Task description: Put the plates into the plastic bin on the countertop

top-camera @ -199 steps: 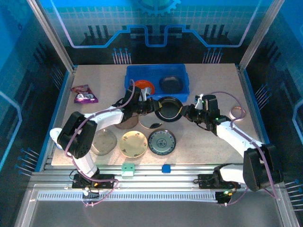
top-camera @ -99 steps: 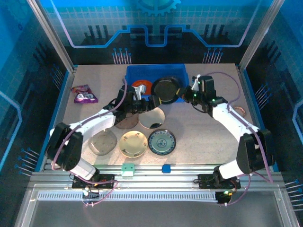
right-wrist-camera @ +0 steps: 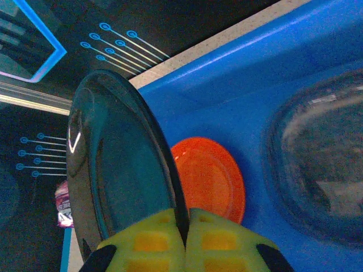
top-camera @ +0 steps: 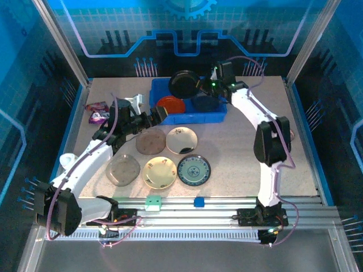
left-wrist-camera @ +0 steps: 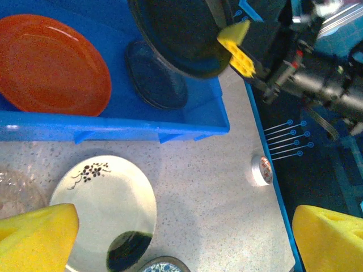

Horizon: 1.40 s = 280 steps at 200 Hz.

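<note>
The right tool (top-camera: 199, 86) is pinching the black plate (top-camera: 182, 84) by its rim, carrying it tilted above the plastic bin (top-camera: 193, 118). The left tool (top-camera: 159, 114), now spread, is backing off, so probably only the drop remains.

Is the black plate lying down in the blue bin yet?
No, the right hand holds the black plate on edge above the plastic bin.

At the rear, the enclosure was closed off by a back wall (top-camera: 113, 34) printed with a pale grid, glowing blue circuit lines and a gear emblem (top-camera: 189, 4). Dark side walls (top-camera: 22, 113) with the same blue tracery were framed by slanting aluminium posts (top-camera: 61, 42), and slotted aluminium rails (top-camera: 193, 226) were laid across the near edge.
</note>
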### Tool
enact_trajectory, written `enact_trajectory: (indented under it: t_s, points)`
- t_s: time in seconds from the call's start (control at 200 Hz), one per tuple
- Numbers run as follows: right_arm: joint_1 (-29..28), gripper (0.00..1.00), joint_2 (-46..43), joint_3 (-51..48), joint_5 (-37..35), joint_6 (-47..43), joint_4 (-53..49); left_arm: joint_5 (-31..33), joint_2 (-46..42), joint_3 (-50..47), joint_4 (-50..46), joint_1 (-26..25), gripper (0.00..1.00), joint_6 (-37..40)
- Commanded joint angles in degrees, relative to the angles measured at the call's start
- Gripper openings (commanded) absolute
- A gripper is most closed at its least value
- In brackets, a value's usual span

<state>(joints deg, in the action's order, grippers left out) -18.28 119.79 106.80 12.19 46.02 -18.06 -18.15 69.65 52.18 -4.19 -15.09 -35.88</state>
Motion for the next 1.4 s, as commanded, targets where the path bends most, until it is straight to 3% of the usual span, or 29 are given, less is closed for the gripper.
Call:
enact_trajectory:
  t_s: [0.0, 0.265, 0.655, 0.831, 0.911, 1.291, 1.396]
  points:
    - [-1.81, 0.0, 6.5, 8.85, 1.08, -0.41, -5.97, 0.46, -1.33, -1.44, -2.24, 0.68, 0.98, 1.13]
    - [-3.67, 0.0, 18.08, 17.79, 2.7, -0.38, -8.22, 1.45, -0.83, -4.73, 0.75, 1.03, 0.97, 0.29]
    - [-5.7, 0.0, 24.04, 21.7, 1.7, -0.18, -9.4, 1.44, 1.37, -6.08, 1.9, 1.12, 0.97, 0.61]
    - [-6.38, 0.32, 23.26, 21.73, -0.19, -1.84, -10.67, 1.69, 1.85, -6.25, 2.21, 1.12, 0.97, 0.71]
    - [-6.65, 0.42, 22.37, 21.06, -1.56, -2.82, -10.7, 1.69, 1.91, -6.13, 2.06, 1.11, 0.97, 0.76]
    - [-6.98, 0.66, 13.86, 13.8, -6.16, -6.61, -10.85, 1.7, 1.24, -5.33, 1.49, 0.99, 0.97, 1.78]
    - [-6.76, 0.67, 9.69, 11.36, -6.3, -7.98, -10.98, 1.95, 1.29, -5.59, 1.78, 1.0, 0.97, 1.91]
